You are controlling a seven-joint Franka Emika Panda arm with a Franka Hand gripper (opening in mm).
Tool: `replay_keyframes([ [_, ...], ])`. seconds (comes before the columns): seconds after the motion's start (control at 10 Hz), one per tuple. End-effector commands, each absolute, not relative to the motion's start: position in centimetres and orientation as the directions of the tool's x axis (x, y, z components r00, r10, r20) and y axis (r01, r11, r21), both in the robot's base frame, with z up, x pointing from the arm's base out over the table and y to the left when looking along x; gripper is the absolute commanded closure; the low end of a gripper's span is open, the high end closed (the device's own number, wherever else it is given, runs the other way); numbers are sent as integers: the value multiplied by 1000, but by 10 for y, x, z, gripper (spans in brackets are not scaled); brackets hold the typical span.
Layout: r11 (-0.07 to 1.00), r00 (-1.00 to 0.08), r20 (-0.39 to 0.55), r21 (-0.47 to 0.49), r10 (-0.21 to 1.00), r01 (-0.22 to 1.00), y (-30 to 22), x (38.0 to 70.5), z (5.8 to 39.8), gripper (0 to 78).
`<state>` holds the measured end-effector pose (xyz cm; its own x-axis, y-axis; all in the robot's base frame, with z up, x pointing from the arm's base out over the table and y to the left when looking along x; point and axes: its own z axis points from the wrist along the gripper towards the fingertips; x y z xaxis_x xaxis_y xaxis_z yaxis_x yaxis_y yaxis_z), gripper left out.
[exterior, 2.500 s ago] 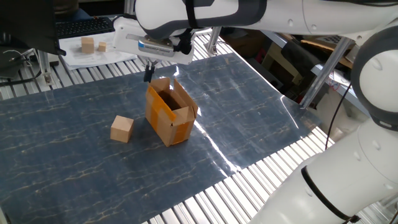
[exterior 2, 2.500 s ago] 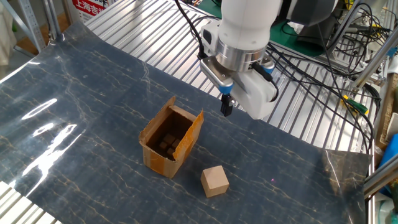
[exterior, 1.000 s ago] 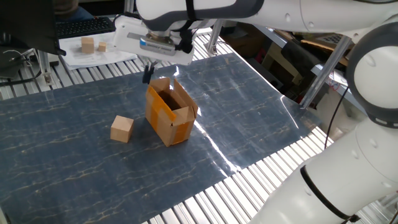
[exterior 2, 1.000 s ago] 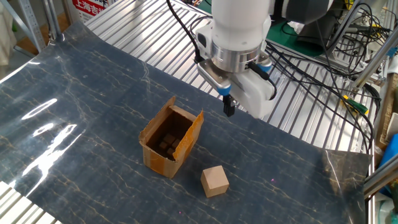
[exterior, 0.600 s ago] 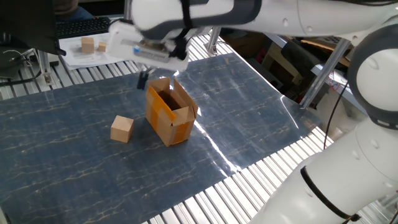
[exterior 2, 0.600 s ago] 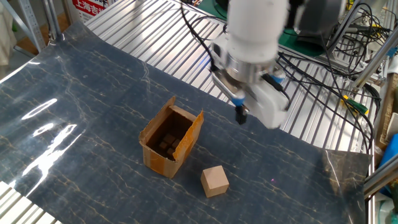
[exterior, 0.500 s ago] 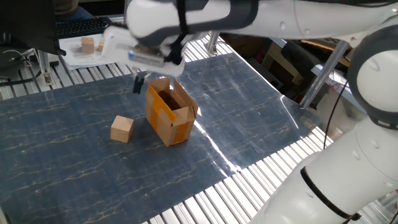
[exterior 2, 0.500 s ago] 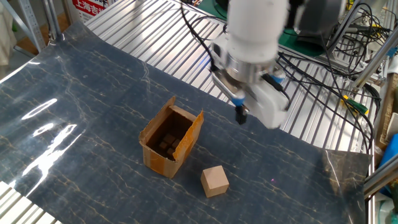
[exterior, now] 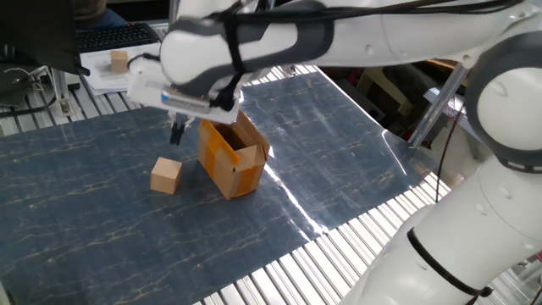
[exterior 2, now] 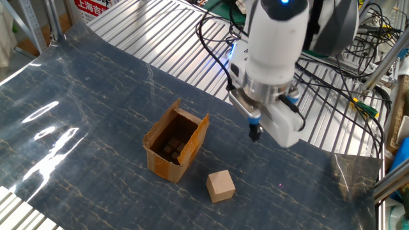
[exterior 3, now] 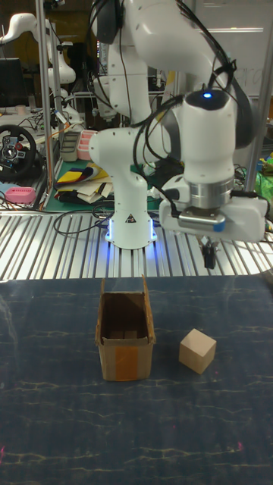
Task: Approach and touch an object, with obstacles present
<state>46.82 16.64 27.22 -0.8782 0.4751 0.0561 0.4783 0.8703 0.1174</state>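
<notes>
Cube: the cube (exterior 2: 220,186) is sitting on the blue mat (exterior 2: 83,102), just beside the box (exterior 2: 174,144) but apart from it; a clear strip of mat is showing between them in the tall fixed view.
Gripper: the gripper (exterior 3: 208,258) is hanging above the mat, fingertips pointing down, holding nothing. The fingers are looking pressed close together, with no gap showing in any view.
Direction to cube: in the tall fixed view the cube (exterior 3: 197,351) is lying almost straight below the gripper and toward the near edge; in the other fixed view it is sitting below and a little left of the gripper (exterior 2: 255,133). By my reading the remaining move is mostly a descent with a short slide toward the cube.
Cube's axis: none to speak of; its faces are roughly equal, and it is turned slightly, showing a corner toward the tall fixed camera.
Box: the box (exterior 3: 123,337) is standing open with flaps raised, left of the cube in the tall fixed view. In one fixed view the gripper (exterior: 177,134) is hovering by the box's far-left flap, with the cube (exterior: 166,176) lower and left of it.
Open room: the mat right of the cube in the tall fixed view is lying bare, so an approach from above or from that side is looking free.
Risk: drifting toward the box could clip a raised flap; I judge this small if the descent is keeping to the cube's open side.
Edges: the cube is sitting well inside the mat, away from the slatted table (exterior 2: 160,25).
</notes>
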Motion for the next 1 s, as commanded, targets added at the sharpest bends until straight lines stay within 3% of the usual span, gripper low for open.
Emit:
replay_keyframes([
  [0.1,871,-879,40,115,476,477,174,471,261,776],
  [1.0,884,-884,-42,78,465,461,191,477,192,776],
])
